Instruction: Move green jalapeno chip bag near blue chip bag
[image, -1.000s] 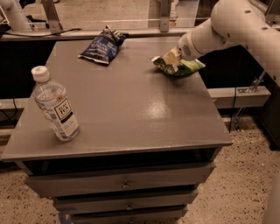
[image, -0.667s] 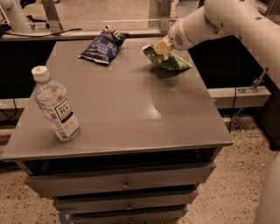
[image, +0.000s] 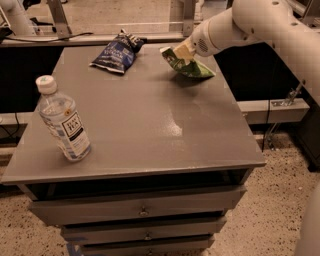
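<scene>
The green jalapeno chip bag (image: 187, 65) is a crinkled light-green foil bag held at its upper end by my gripper (image: 183, 52), lifted off the grey table top near the far right. The gripper is shut on the bag's top edge, and the white arm reaches in from the upper right. The blue chip bag (image: 116, 53) is a crumpled dark navy bag lying flat at the table's far edge, a short way left of the green bag. A gap of bare table separates the two bags.
A clear water bottle (image: 62, 120) with a white cap stands near the front left of the grey table (image: 150, 125). Drawers sit below the table top. A railing and metal legs run behind the far edge.
My gripper has carried the green bag leftward and farther back, from the right edge of the table toward the blue bag. The blue bag and bottle have not moved.
</scene>
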